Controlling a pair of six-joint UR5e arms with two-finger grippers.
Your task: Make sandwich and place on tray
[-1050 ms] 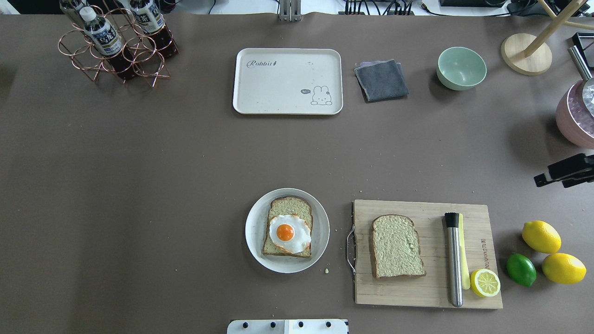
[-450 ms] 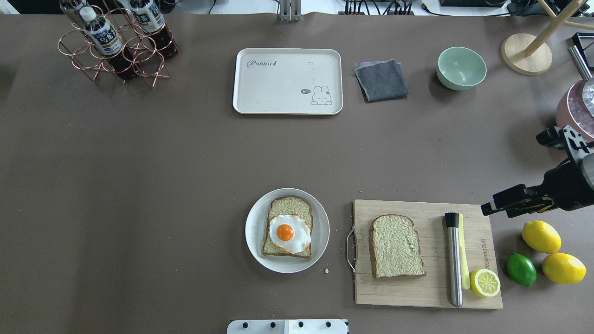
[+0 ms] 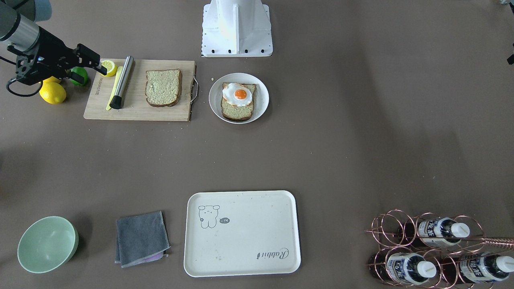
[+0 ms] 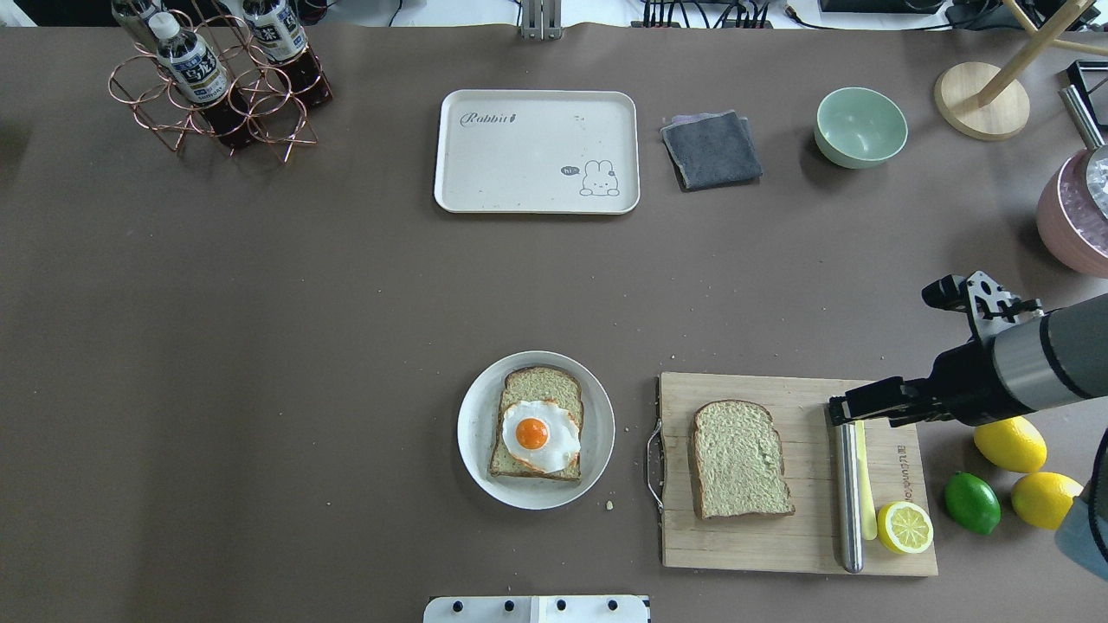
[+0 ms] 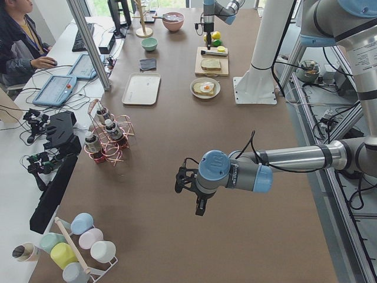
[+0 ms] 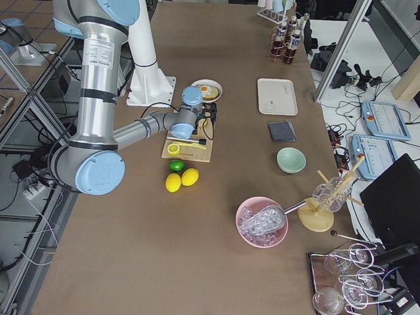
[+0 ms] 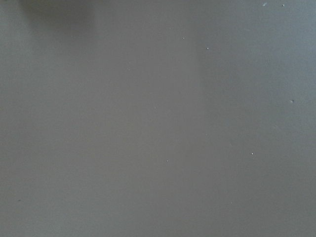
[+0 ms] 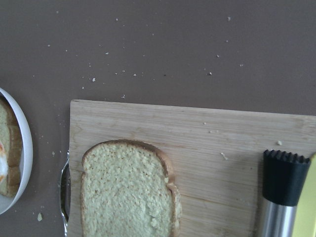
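R gripper [image 4: 844,409] is hanging w/ fingers spread, pinching nothing, touching nothing. Tips are sitting above the black head of the muddler [image 4: 848,493], near the board's [image 4: 779,545] 1 o'clock corner (overhead). Front view is showing the spread best; overhead is showing the fingers stacked, so width is hard to gauge. L gripper [image 5: 199,206] is showing only in the left side view, hanging over the table [image 7: 158,118] well apart from the food. Can't tell if it's spread or pressed together.

Hidden/cut off: R wrist cam is showing no fingers. It's cropping the loose slice [image 8: 128,192] at its 6 o'clock end and the plate [image 8: 27,148] to a sliver at 9 o'clock. L wrist cam is giving only brown tabletop. R arm is covering the top of one lemon [image 4: 1008,446].

Sandwich is lying unassembled. Loose slice, pale crumb w/ dark crust, is lying flat on the board, at 3 o'clock of the plate. Lower slice [image 4: 544,385] is lying on the plate, carrying the egg [image 4: 538,434], white w/ orange yolk, toward its 6 o'clock end. Tray [image 4: 519,173] is sitting at 12 o'clock of the plate, well apart, w/ animal drawing + "Rabbit" script.
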